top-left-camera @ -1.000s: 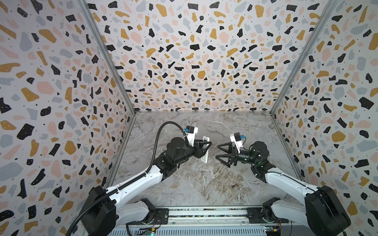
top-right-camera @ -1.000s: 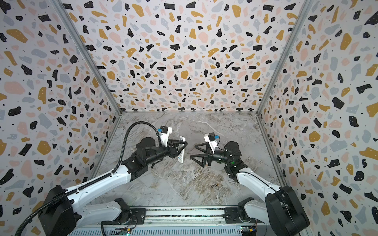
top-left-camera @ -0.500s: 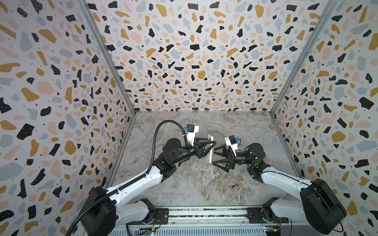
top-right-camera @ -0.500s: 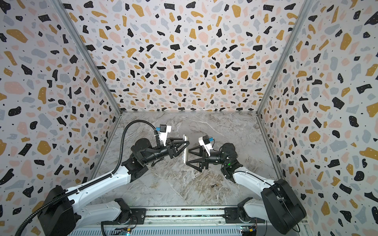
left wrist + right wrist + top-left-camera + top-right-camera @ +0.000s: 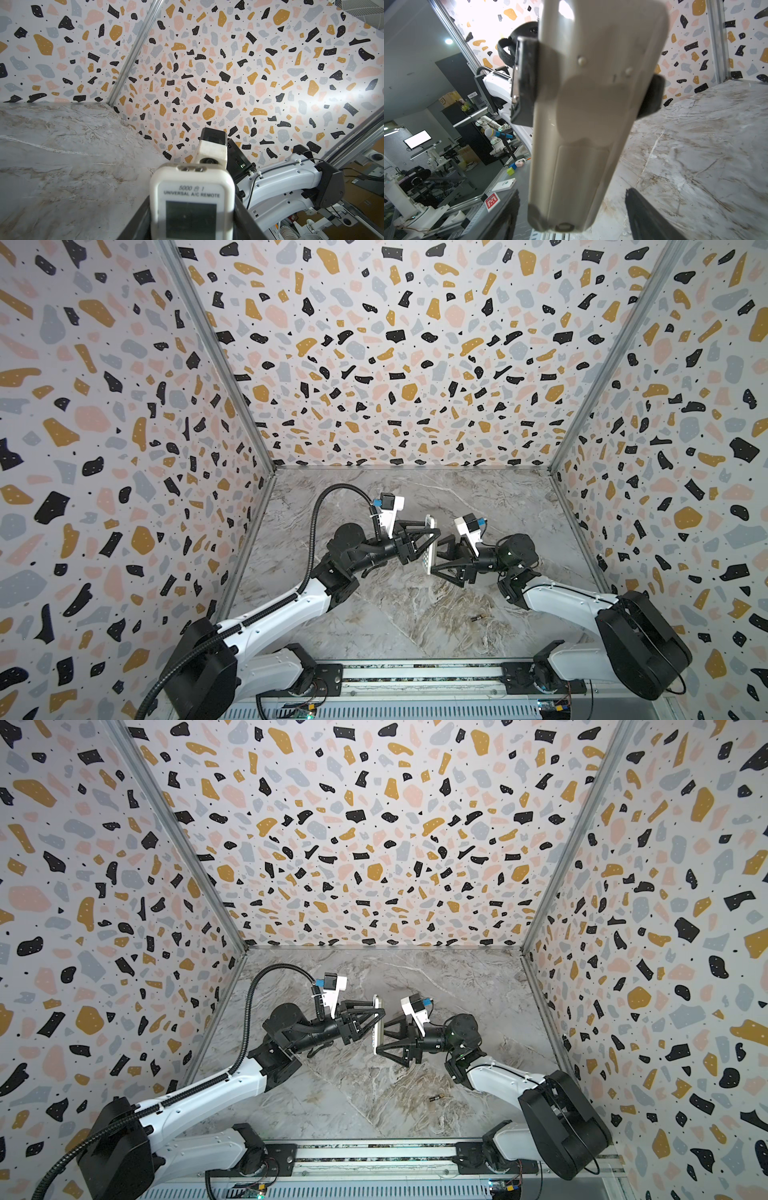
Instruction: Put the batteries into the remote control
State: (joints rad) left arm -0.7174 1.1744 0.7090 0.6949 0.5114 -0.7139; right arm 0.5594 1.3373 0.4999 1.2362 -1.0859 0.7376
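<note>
White remote control (image 5: pixel 430 549) is held off the marble tabletop (image 5: pixel 374 614), standing roughly upright on end between the two arms in both top views

Left claw (image 5: pixel 425 540): closed on the remote control across its width, one finger (image 5: pixel 525 83) on each long edge, in its upper part. The left wrist view shows the button side turned toward that arm, with the grey screen and the print "UNIVERSAL A/C REMOTE" readable (image 5: pixel 191 205)

Right claw (image 5: pixel 436 554): jaws spread apart, reaching in from the opposite side at the lower half of the remote control. In the right wrist view its two fingers (image 5: pixel 645 216) stand either side of the plain pale back (image 5: pixel 591 124), and a gap shows on both sides, so nothing is gripped. A rectangular outline sits low on the back; too blurred to tell whether the recess is open or covered

Battery (image 5: pixel 476 617): one only in view, dark with a gold end, lying flat on the tabletop toward the front right, well apart from both claws, also seen at (image 5: pixel 436 1097)
</note>
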